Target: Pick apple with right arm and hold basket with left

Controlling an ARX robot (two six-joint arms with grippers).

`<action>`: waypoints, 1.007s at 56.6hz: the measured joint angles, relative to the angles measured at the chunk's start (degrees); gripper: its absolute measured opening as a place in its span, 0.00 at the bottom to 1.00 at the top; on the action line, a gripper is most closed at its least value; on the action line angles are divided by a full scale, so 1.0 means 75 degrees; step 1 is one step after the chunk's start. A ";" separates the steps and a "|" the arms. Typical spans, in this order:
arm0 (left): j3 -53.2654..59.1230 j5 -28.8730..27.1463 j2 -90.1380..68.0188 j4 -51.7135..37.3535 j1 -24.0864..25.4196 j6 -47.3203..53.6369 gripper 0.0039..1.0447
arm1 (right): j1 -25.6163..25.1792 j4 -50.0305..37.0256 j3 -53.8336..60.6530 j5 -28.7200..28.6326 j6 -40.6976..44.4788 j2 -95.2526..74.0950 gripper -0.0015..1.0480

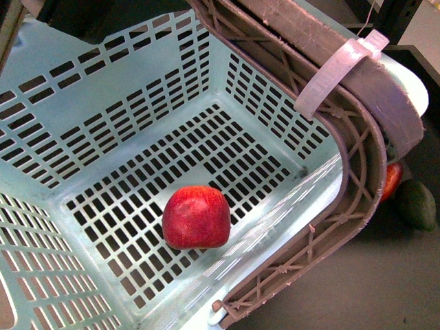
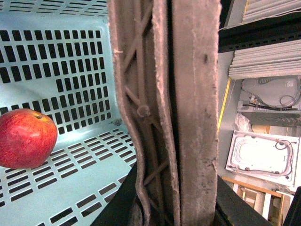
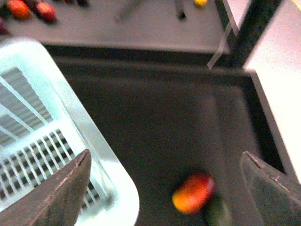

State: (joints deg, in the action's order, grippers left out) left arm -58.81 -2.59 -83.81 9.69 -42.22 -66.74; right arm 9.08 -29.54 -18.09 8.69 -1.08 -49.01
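The red apple [image 1: 196,217] lies on the slotted floor of the pale blue basket [image 1: 103,110], near its front right side. It also shows in the left wrist view [image 2: 26,138]. My left gripper [image 2: 174,207] is shut on the basket's brown handle [image 2: 188,94], which crosses the front view at upper right [image 1: 357,89]. My right gripper [image 3: 164,188] is open and empty, above the dark table beside the basket's white rim [image 3: 80,122]. The right gripper does not show in the front view.
A red-to-yellow mango-like fruit [image 3: 194,193] and a dark green oval fruit [image 3: 217,212] lie on the dark table right of the basket, also in the front view [image 1: 390,180] [image 1: 418,204]. More fruit [image 3: 19,8] lies far off on the floor.
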 joint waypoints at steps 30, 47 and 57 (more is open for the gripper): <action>0.0000 0.0015 0.0000 0.0000 0.0000 0.0000 0.18 | -0.1177 0.0236 0.1667 -0.1142 0.0122 0.2017 0.02; 0.0000 0.0023 0.0000 0.0000 0.0000 0.0000 0.18 | -0.1186 0.0848 0.2025 -0.1139 0.0122 0.2996 0.02; 0.0000 0.0023 0.0000 0.0000 0.0000 0.0000 0.18 | -0.1186 0.1040 0.2273 -0.1142 0.0119 0.3552 0.02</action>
State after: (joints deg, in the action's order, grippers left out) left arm -58.81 -2.42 -83.81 9.69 -42.22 -66.74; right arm 0.19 -21.74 -1.04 0.12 -0.19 -22.37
